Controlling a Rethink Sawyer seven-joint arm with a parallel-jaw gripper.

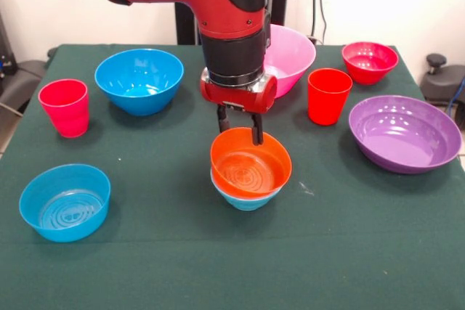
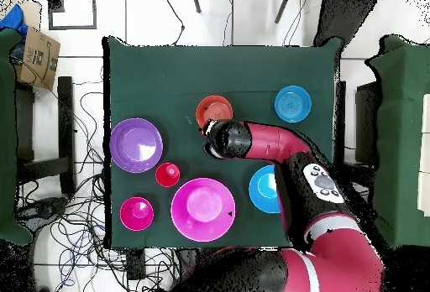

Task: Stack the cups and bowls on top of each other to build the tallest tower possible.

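1. the gripper (image 1: 237, 127) hangs right over the far rim of the orange bowl (image 1: 251, 162), which sits nested in the small light-blue bowl (image 1: 245, 198) near the middle of the table (image 1: 182, 266). that pair is the tower so far, just two pieces.
2. jaws: two dark fingers point straight down, one looks inside the rim and one outside, so prob straddling the orange bowl's wall. whether they're pinching it or slack, can't tell from here.
3. the relation that matters: the bowl is directly below and slightly toward the camera from the jaws. if it's a release, the move is straight up, no sideways drag or the stack tips.
4. rest is well apart: orange-red cup (image 1: 328, 96) to one side, pinkish-red cup (image 1: 65, 107) far the other, deep blue bowl (image 1: 139, 80), pink bowl (image 1: 289, 56), purple bowl (image 1: 404, 133), red bowl (image 1: 370, 61), small blue bowl (image 1: 65, 202).
5. front view shows the nesting and the fingers; overhead hides both under the arm (image 2: 269, 142), and the pinkish-red cup isn't visible there either, but it gives the true spacing.
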